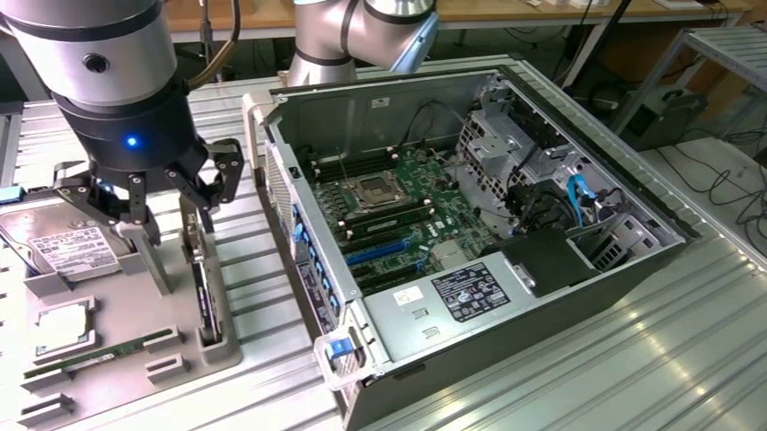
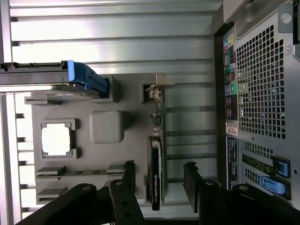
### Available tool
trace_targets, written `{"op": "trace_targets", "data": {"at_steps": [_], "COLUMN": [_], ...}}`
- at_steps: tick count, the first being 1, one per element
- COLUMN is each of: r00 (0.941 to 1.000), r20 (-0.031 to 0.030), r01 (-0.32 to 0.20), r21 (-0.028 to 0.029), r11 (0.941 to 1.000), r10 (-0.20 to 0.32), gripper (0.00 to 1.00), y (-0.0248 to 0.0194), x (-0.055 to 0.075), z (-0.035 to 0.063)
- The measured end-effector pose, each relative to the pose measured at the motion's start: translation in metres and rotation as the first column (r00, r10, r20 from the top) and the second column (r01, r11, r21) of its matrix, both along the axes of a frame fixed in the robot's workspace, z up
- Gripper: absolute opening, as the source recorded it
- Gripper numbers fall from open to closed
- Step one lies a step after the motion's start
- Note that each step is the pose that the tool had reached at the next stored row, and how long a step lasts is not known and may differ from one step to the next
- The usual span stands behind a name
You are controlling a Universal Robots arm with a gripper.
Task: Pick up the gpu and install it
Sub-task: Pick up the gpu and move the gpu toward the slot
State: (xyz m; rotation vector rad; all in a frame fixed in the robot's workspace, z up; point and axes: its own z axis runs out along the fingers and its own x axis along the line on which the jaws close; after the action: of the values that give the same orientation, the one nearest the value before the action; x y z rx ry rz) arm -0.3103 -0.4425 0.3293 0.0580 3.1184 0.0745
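The gpu stands on edge in a slot of the grey tray, a dark strip near the tray's side that faces the computer case. In the wrist view the gpu is edge-on, with its silver bracket at the far end. My gripper hangs just above the tray and is open. Seen from the wrist, the gripper has one black finger on each side of the card, and I see no contact with it.
An open computer case lies at the exterior view's right of the tray, motherboard exposed. The tray also holds a silver hard drive, a processor and a memory stick. The ribbed metal table lies beneath.
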Motion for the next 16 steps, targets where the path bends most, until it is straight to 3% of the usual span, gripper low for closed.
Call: {"op": "trace_targets", "data": {"at_steps": [16], "r00": [1.0], "r20": [-0.0001], "r01": [-0.007], "r21": [0.0003], "r11": [1.0], "r10": [0.007], "gripper": [0.54], "y": [-0.0015], "x": [0.0], "z": [-0.0085]}}
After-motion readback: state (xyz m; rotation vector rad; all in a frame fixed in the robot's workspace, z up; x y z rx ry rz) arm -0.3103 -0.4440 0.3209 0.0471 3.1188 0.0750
